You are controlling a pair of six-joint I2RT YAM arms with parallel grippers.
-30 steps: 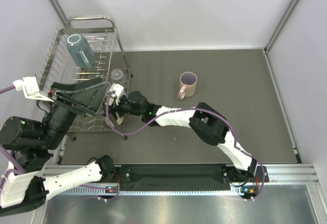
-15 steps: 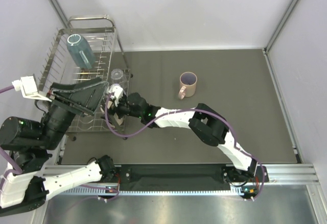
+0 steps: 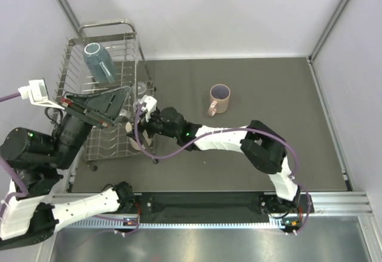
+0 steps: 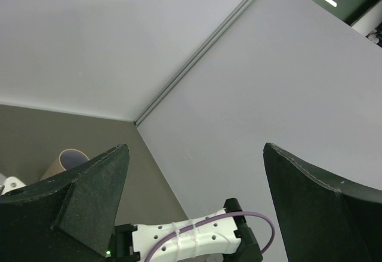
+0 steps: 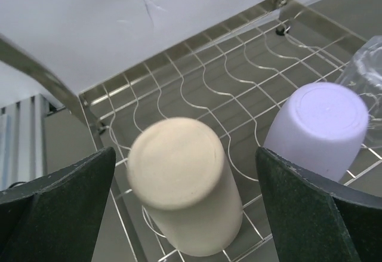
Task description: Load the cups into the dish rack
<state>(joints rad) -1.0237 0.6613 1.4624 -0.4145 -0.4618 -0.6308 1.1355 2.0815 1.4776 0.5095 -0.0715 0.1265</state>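
The dish rack stands at the table's left. A teal-blue cup lies in its far end. In the right wrist view a beige tumbler and a lavender tumbler stand upside down on the rack's wires, with a clear glass beyond them. My right gripper is open, with its fingers on either side of the beige tumbler and apart from it. A pink handled mug stands on the table. My left gripper is open and empty, raised over the rack.
The pink mug also shows in the left wrist view, with my right arm below. The rack's tall chrome frame stands at its far end. Grey walls close in the table on the left, back and right.
My right gripper has drawn back to the right from the beige tumbler. The rack has shifted a little to the right. My left arm has barely moved.
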